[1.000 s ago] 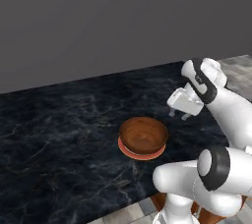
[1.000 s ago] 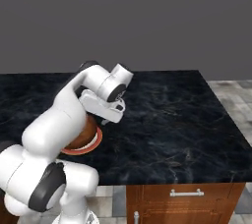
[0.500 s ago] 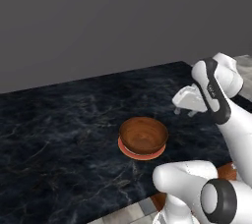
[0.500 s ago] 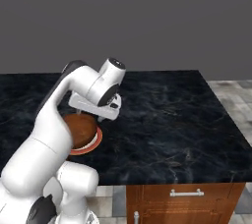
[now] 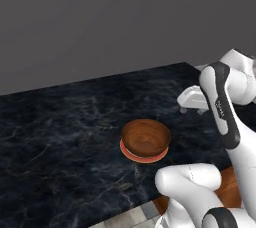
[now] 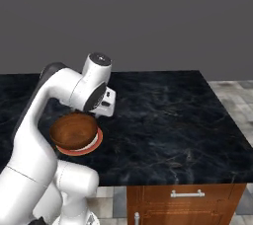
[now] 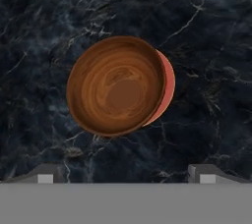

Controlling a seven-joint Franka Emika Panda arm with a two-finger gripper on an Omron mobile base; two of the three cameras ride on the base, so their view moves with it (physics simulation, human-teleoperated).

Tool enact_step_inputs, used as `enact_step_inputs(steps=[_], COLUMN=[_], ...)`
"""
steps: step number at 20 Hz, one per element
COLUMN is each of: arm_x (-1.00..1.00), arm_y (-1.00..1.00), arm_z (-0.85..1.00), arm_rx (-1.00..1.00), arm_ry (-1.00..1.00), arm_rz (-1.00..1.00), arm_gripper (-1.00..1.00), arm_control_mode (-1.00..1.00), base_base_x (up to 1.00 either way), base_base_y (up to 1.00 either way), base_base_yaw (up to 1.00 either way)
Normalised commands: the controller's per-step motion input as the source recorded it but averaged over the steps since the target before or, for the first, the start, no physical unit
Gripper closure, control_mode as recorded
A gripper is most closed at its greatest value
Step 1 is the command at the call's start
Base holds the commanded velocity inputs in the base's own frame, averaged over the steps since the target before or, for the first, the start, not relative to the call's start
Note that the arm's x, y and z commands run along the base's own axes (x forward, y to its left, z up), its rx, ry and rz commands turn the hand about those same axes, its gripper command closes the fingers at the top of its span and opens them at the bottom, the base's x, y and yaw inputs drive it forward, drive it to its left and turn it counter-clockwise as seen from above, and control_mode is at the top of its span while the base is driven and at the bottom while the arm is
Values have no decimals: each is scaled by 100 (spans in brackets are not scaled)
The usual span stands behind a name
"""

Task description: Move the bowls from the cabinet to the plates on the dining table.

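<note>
My gripper [image 7: 126,173] hangs with fingers spread wide, holding nothing, above the desk [image 5: 60,137]. Below and ahead of it one brown bowl [image 7: 115,85] sits on one orange-red-rimmed plate [image 7: 167,88]. Bare marbled top surrounds them; the desk's front edge lies near, in front of the bowl.

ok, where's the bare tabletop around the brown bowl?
Bare marble all round the brown bowl on its orange-red plate: the wide stretch of dining table to its right in the right base view, plus the back strip toward the grey wall. Tightest is the near edge, by the robot.
</note>
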Motion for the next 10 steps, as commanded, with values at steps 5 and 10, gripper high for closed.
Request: enact_step_inputs(steps=[5,10], arm_x=[-36,-49], arm_y=[-3,-3], arm_z=[44,41], arm_rx=[0,2], arm_ry=[-7,-4], arm_rz=[-8,-5], arm_gripper=[-100,-100], arm_control_mode=[-100,-100], base_base_x=[0,0], base_base_y=[0,0], base_base_yaw=[0,0])
